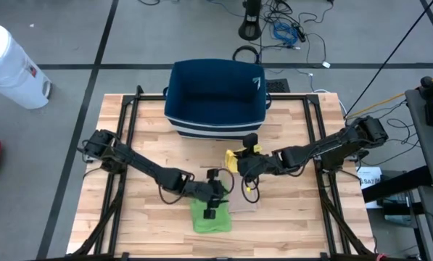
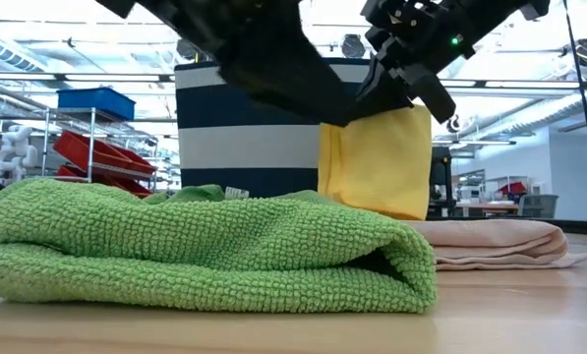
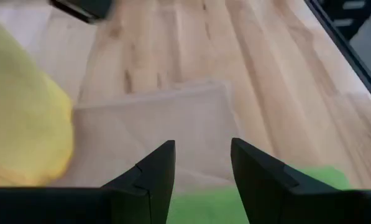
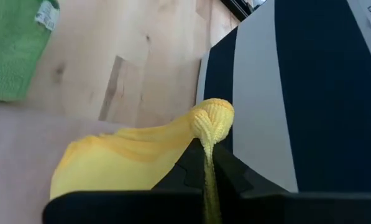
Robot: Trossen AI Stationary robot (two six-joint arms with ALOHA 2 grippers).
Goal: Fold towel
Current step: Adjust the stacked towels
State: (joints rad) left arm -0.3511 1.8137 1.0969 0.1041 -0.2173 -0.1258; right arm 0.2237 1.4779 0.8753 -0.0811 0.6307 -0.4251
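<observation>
So here's where we're at: the right gripper [image 1: 239, 161] is up in the air near the middle of the table [image 1: 296, 225], fingers pinched tight on a yellow towel [image 2: 377, 162] that hangs down from them, just in front of the navy-and-white striped basket [image 1: 215, 98] at the far edge. In the right wrist view we can see the cloth bunched up right between the fingertips.

The left gripper [image 1: 212, 194] sits over the far edge of the green towel [image 1: 210, 217], fingers [image 3: 155, 171] apart with nothing between them. That green towel is already folded into a thick pad at the near edge of the table, roughly centre.

Right beside it, to the right and a bit farther back, there's a pale beige towel [image 2: 495, 241] lying flat and folded on the wood, under the hanging yellow one.
</observation>
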